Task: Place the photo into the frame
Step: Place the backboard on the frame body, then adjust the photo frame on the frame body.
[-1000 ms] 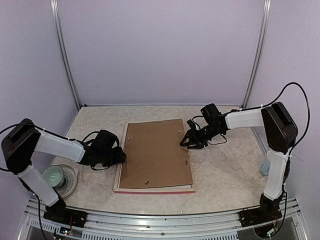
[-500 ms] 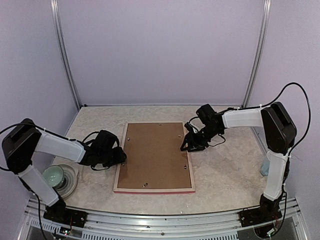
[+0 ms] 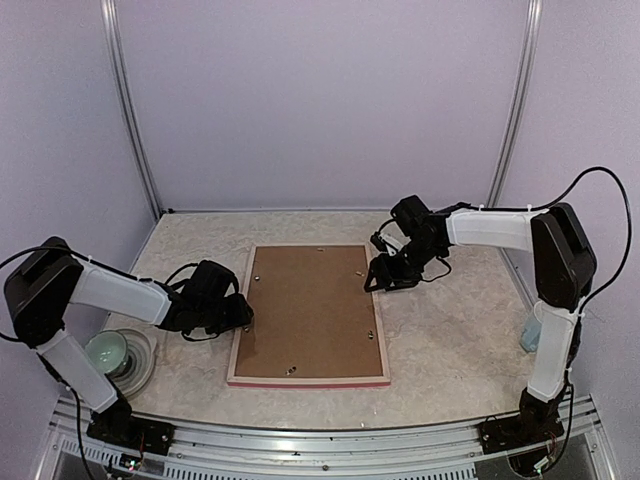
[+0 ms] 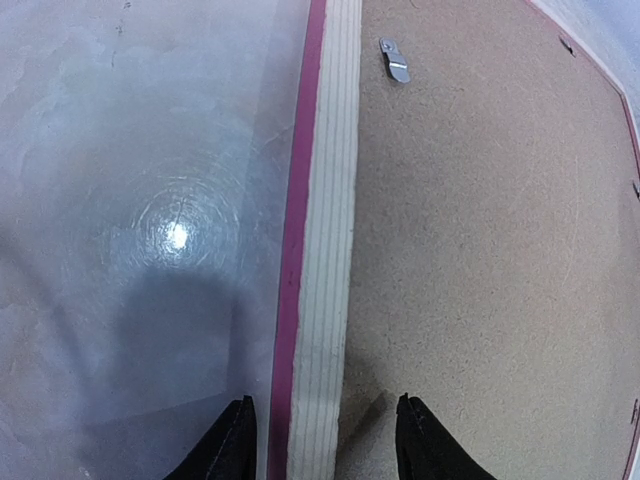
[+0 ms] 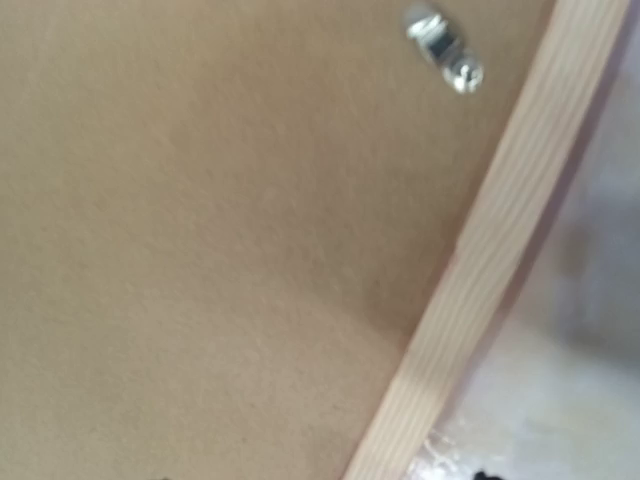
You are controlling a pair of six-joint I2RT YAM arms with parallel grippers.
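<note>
The frame (image 3: 310, 381) lies face down in the middle of the table, its pink-red moulding showing along the near edge. A brown backing board (image 3: 310, 305) fills its back. The photo is hidden. My left gripper (image 3: 240, 312) sits low at the frame's left side. In the left wrist view it (image 4: 320, 450) is open, one finger over the table and one over the board, straddling the pale back edge (image 4: 328, 300) of the frame. My right gripper (image 3: 378, 278) hovers at the frame's far right edge. Its jaws (image 5: 322, 477) are open and hold nothing.
A pale green bowl on a plate (image 3: 112, 352) stands at the front left, beside the left arm. A small blue-white object (image 3: 532, 330) sits by the right arm's post. Small metal clips (image 4: 394, 60) dot the board's rim. Walls close in on three sides.
My right gripper has shifted only slightly at the frame's right edge and its jaws have widened. The left arm and the frame have stayed put.
</note>
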